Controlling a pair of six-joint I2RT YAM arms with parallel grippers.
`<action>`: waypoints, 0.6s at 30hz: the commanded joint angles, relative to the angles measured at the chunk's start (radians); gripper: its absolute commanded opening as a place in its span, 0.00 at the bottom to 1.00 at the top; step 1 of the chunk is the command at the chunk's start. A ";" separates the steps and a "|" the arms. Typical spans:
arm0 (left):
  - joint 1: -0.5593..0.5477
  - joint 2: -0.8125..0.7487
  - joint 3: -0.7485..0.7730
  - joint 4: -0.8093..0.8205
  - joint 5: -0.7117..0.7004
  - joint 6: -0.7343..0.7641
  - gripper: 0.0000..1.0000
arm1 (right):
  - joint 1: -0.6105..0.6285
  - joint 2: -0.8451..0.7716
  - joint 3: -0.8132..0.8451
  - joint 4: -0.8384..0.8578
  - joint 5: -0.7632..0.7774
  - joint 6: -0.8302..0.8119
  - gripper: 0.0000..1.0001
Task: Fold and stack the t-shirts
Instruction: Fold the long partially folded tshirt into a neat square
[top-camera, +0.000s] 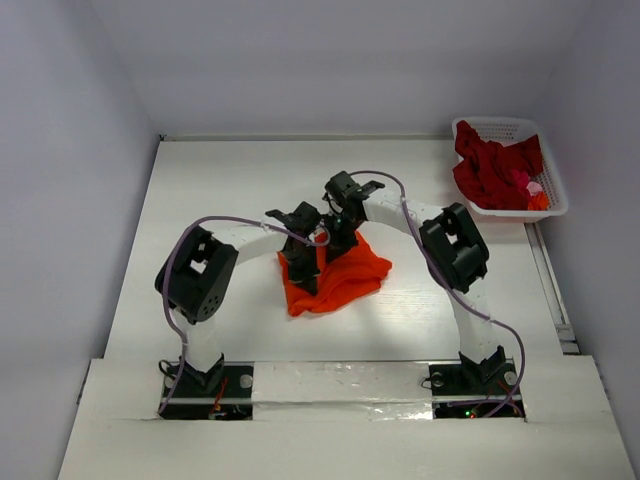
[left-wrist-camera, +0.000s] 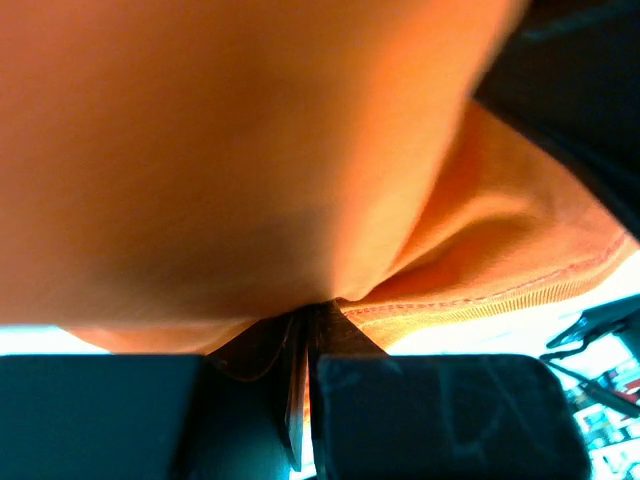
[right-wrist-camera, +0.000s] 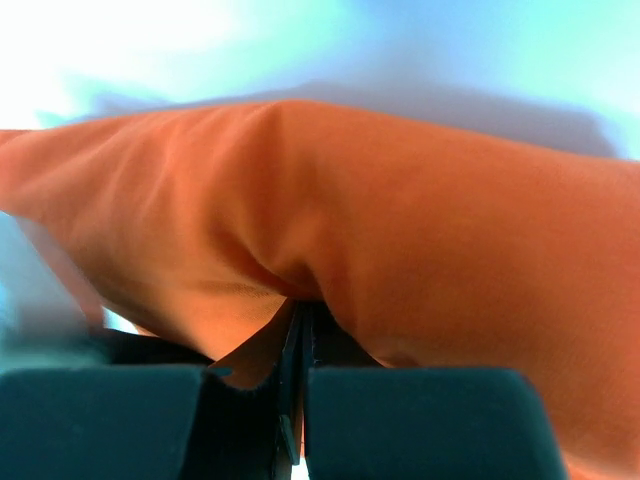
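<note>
The bright orange t-shirt lies bunched at the table's middle, held by both grippers. My left gripper is shut on its cloth; in the left wrist view the orange cloth fills the frame above the closed jaws, with a stitched hem at the right. My right gripper is shut on the shirt beside the left one; the right wrist view shows the orange cloth draped over the closed jaws. Dark red t-shirts lie heaped in the basket at the back right.
A white latticed basket stands at the table's far right corner, with a small pink and orange item in it. White walls enclose the table at the back and left. A rail runs along the right edge.
</note>
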 joint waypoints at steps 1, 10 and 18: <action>0.071 0.033 0.006 0.003 -0.120 0.060 0.00 | -0.022 0.027 0.069 -0.004 0.018 -0.024 0.00; 0.198 0.044 0.062 -0.032 -0.154 0.120 0.00 | -0.053 0.078 0.169 -0.039 0.000 -0.027 0.00; 0.207 0.082 0.122 -0.040 -0.151 0.132 0.00 | -0.082 0.126 0.276 -0.085 -0.009 -0.039 0.00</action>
